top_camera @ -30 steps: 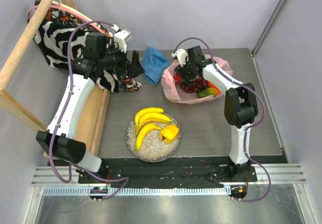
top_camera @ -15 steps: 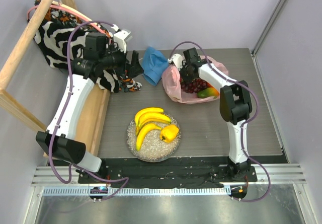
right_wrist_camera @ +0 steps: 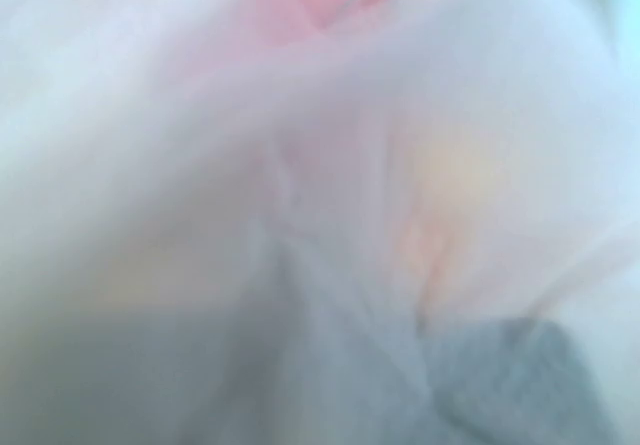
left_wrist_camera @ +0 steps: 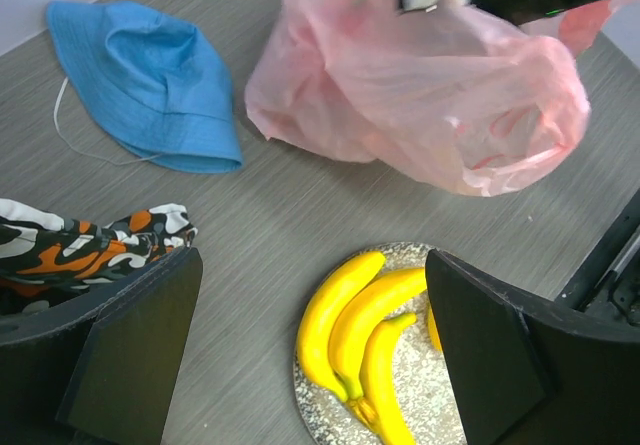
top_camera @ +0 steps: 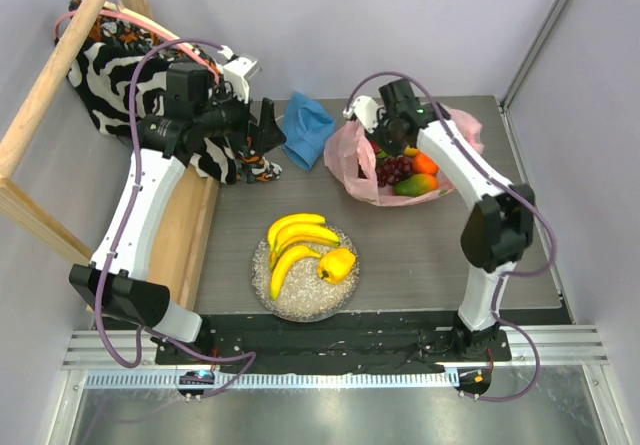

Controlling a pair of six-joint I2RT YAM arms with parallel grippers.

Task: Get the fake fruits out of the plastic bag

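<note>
Nearest the arm bases, the banana bunch (top_camera: pixel 297 245) and the yellow pepper (top_camera: pixel 337 263) are already out, lying on the speckled plate (top_camera: pixel 262 287).

Beyond them, right of centre, sits the pink plastic bag (top_camera: pixel 345 160), with its mouth gaping upward. Inside you can see the grapes (top_camera: pixel 393 170), the mango (top_camera: pixel 415 186) and the orange (top_camera: pixel 425 163).

Your right gripper (top_camera: pixel 386 143) is down in the bag's mouth at the far-left side, so the fruit lies on its near-right side. The grapes are just beside it and the mango and orange are a little further off. Its jaws are clenched. The wrist camera shows only blurred pink film, so you cannot tell whether it has pinched fruit or plastic. The right arm reaches from its base up to a raised elbow, then slants far-left across the bag with the wrist pitched down.

The left gripper (top_camera: pixel 268 130) hangs wide open well to the left, between the patterned fabric (top_camera: pixel 110 65) and the blue hat (top_camera: pixel 307 125). Your right arm is much the nearer one.
</note>
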